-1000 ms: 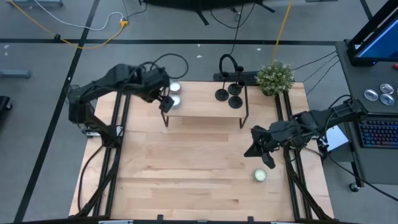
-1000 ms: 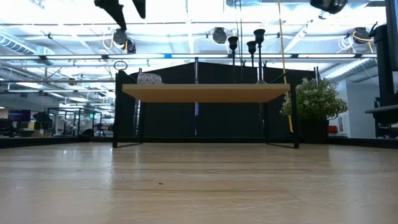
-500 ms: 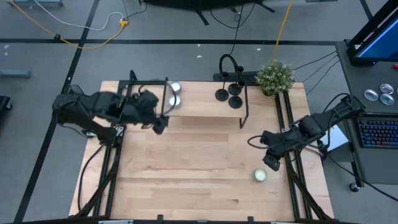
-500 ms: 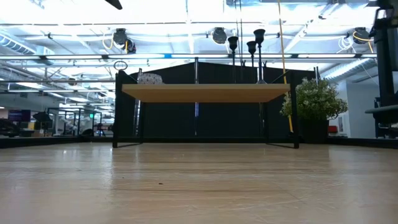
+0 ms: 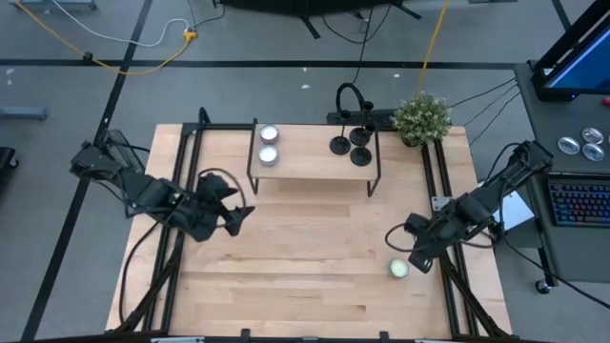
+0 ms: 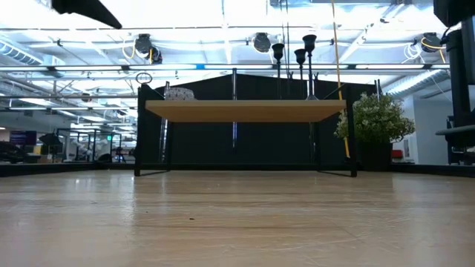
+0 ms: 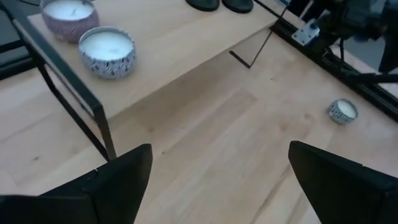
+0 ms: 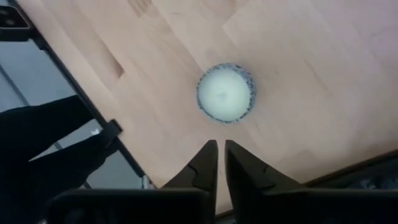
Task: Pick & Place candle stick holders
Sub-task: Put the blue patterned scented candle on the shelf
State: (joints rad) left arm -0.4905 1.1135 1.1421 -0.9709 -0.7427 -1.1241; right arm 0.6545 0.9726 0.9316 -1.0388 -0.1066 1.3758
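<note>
**Both pincers raised and empty, holders up on the shelf**

From above: my left pincer (image 5: 238,217) hangs over the left half of the tabletop (image 5: 305,276), well short of the small raised shelf (image 5: 310,164) at the far edge. My right pincer (image 5: 416,259) sits by the right rail, just beside a small white candle (image 5: 398,270). The three candle stick holders (image 5: 350,148) stand clustered on the shelf's right end, two more candles (image 5: 268,145) on its left end, and a potted plant (image 5: 421,116) at the far right corner.

Table-level view: the shelf fills the middle, and the holders' stems (image 6: 299,68) rise upright from its right side, plant (image 6: 375,122) beside them.

Left wrist: my fingers (image 7: 118,183) are spread wide, nothing between them, looking at the shelf's two candles (image 7: 108,51) and the holders' black bases (image 7: 219,5).

Right wrist: my fingers (image 8: 206,165) are pinched nearly together, empty, with the white candle (image 8: 226,93) just ahead, not touching.
</note>
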